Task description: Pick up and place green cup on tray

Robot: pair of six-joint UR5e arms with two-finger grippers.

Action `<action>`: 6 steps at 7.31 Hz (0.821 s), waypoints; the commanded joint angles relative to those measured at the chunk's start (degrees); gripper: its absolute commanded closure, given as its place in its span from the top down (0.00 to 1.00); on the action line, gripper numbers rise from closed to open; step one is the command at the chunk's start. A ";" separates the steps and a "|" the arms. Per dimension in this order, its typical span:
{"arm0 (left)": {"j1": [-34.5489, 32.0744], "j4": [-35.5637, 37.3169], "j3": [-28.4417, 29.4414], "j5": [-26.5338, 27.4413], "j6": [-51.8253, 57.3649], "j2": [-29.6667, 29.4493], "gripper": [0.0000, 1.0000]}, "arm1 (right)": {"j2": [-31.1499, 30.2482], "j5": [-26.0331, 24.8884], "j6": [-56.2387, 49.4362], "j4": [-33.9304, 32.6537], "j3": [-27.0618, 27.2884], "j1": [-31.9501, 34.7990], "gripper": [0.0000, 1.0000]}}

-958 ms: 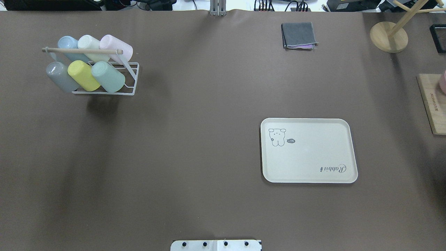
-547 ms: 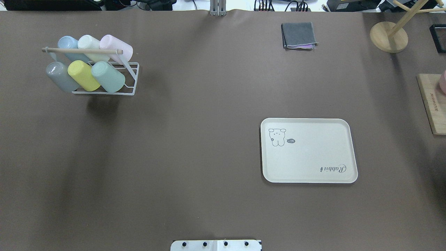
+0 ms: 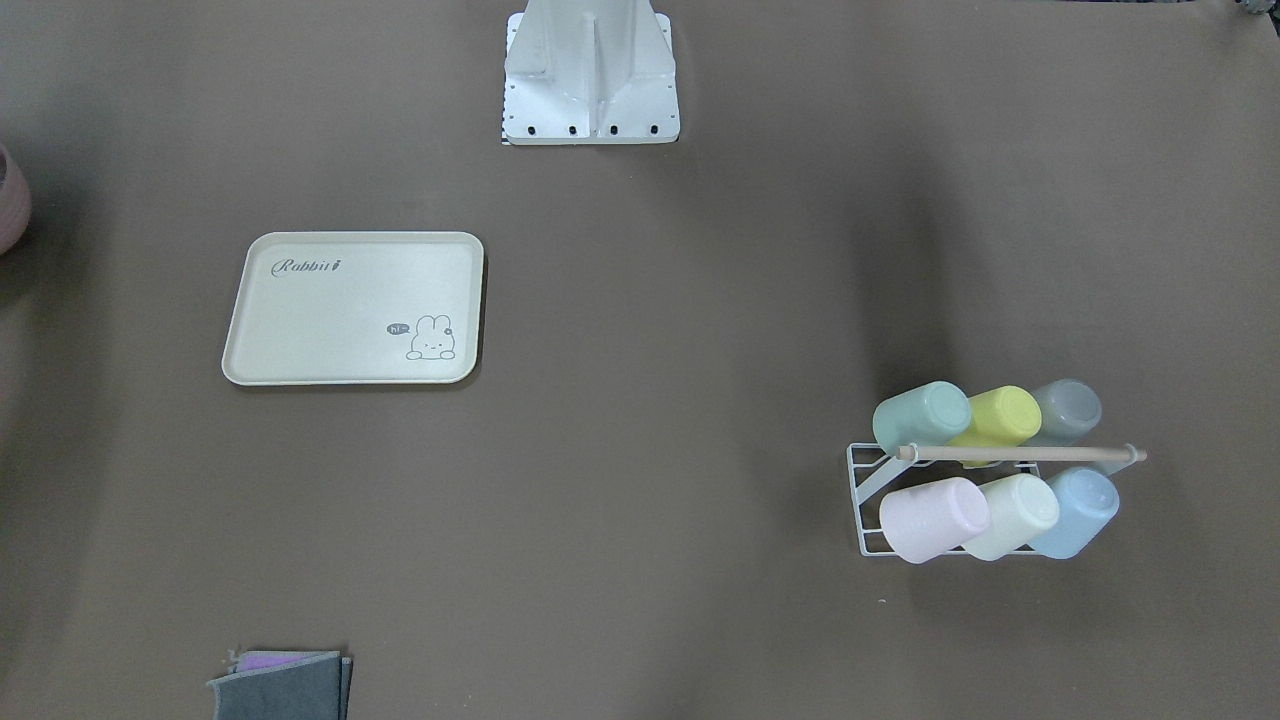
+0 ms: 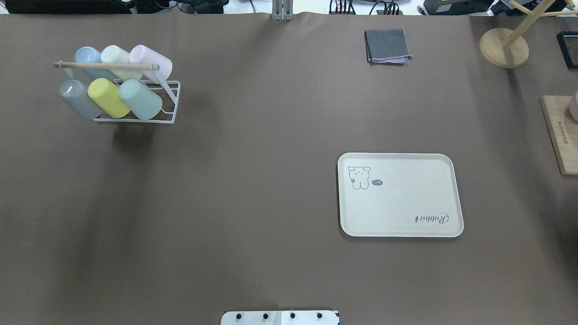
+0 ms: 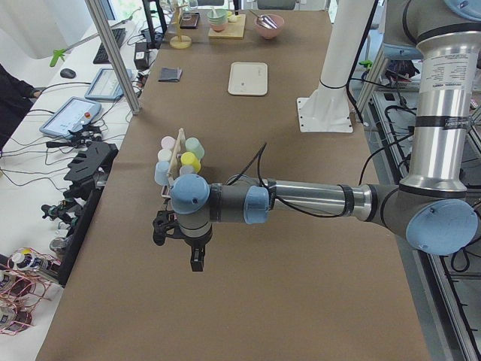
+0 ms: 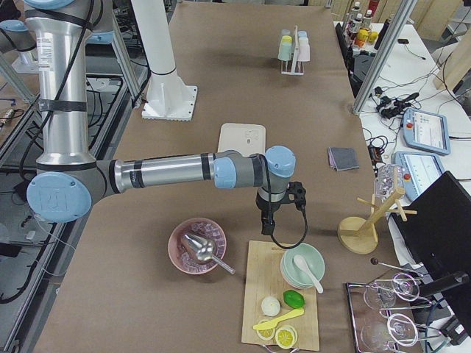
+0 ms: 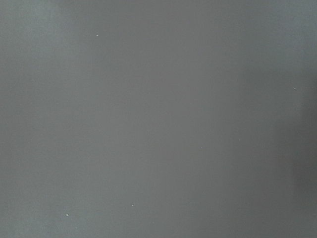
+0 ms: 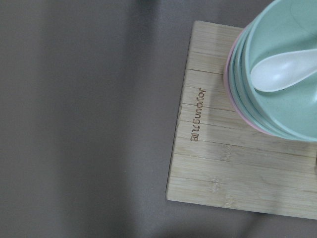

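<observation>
The green cup [image 4: 140,99] lies tilted on a white wire rack [image 4: 168,118] at the table's far left, beside a yellow-green cup [image 4: 108,97]; it also shows in the front view [image 3: 922,415]. The cream tray [image 4: 402,203] with "Rabbit" script lies flat at the right centre, with nothing on it, and shows in the front view too [image 3: 340,320]. My left gripper [image 5: 194,259] hangs above bare table, on the near side of the rack. My right gripper [image 6: 268,224] hangs near a bamboo board. Both show only in the side views, so I cannot tell whether they are open or shut.
The rack also holds grey, blue, cream-white and pink cups under a wooden bar [image 4: 106,66]. A folded grey cloth [image 4: 387,46] lies at the back. A wooden stand [image 4: 503,47], a bamboo board [image 8: 237,148] with stacked bowls [image 8: 282,84] and a pink bowl [image 6: 197,246] are at the right end.
</observation>
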 commanded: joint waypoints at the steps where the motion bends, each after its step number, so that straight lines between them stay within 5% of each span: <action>1: 0.00 0.00 -0.41 0.00 -0.09 -0.01 0.98 | -0.03 0.16 0.11 0.00 -0.01 0.05 1.00; 6: 0.00 0.26 -1.63 0.09 -0.35 -0.28 0.98 | -0.39 -0.10 0.02 0.00 -0.01 0.05 1.00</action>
